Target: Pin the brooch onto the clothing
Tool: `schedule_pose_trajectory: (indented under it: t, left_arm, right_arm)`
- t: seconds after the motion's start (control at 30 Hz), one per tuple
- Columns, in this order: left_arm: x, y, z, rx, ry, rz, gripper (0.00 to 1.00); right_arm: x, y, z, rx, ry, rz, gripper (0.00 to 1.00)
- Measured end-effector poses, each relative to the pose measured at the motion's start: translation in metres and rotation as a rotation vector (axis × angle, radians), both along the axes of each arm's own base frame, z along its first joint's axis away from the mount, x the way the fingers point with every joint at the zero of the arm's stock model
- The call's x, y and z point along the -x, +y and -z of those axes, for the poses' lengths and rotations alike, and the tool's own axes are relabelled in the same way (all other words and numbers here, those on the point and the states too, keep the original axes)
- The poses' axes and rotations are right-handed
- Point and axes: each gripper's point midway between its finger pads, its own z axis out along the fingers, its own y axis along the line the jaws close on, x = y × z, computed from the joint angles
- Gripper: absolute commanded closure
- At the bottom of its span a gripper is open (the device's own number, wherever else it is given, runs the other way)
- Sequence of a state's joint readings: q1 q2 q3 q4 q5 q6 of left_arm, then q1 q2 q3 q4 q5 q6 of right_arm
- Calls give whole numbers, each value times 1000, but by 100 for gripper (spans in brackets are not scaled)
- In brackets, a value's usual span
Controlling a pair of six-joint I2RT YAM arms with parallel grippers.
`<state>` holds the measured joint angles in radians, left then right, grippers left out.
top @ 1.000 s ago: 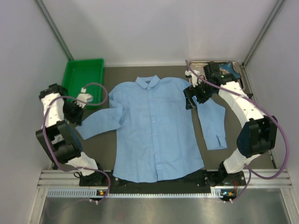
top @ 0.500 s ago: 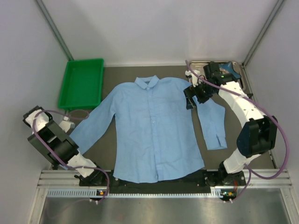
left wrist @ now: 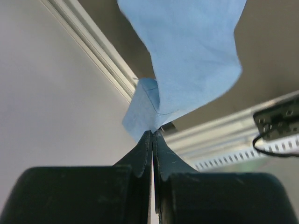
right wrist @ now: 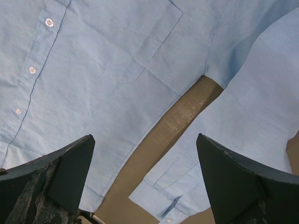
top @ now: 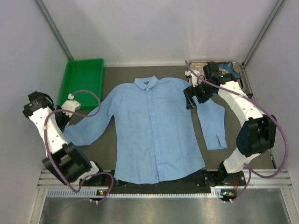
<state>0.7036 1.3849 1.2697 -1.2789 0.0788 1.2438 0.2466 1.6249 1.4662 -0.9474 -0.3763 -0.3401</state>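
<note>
One cuff (left wrist: 145, 107) of shirt (top: 154, 126) pinched tight in L fingers (left wrist: 140, 158) – R fingers (right wrist: 233, 177) spread wide by chest pocket (right wrist: 149, 37).

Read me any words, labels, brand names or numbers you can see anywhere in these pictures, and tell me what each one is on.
No text can be read in any view.
The shirt shows no label or print.
The green tray is plain.
The near rail shows only slots and small lights, too small to show any marking.
</note>
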Motion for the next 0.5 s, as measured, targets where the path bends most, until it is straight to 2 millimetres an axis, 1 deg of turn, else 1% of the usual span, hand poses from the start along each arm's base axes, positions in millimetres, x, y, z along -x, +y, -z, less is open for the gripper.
schedule_pose_trajectory:
  t: [0.07, 0.13, 0.2, 0.23, 0.3, 0.33, 0.4, 0.5]
  left_arm:
    - [-20, -22, -31, 4, -145, 67, 100]
    - [-34, -37, -71, 6, -295, 93, 100]
    - [-49, -45, -117, -3, -453, 93, 100]
    - [-54, -47, -138, -7, -521, 91, 100]
    - [-59, -53, -171, -4, -632, 73, 100]
    - [-60, -55, -183, -3, -674, 57, 100]
    - [-61, -51, -203, -21, -754, 5, 100]
    - [-60, -37, -221, -59, -832, -77, 100]
  right_arm:
    - [-2, 0, 1, 1, 3, 0, 8]
    - [-4, 1, 3, 1, 5, 0, 8]
    - [-4, 1, 3, 3, 9, 0, 8]
    - [-5, 1, 3, 2, 8, 1, 8]
    - [-6, 1, 2, 2, 4, 1, 7]
    - [-6, 1, 2, 2, 5, 0, 8]
    - [-6, 1, 2, 2, 5, 1, 8]
    - [-6, 1, 2, 2, 5, 0, 7]
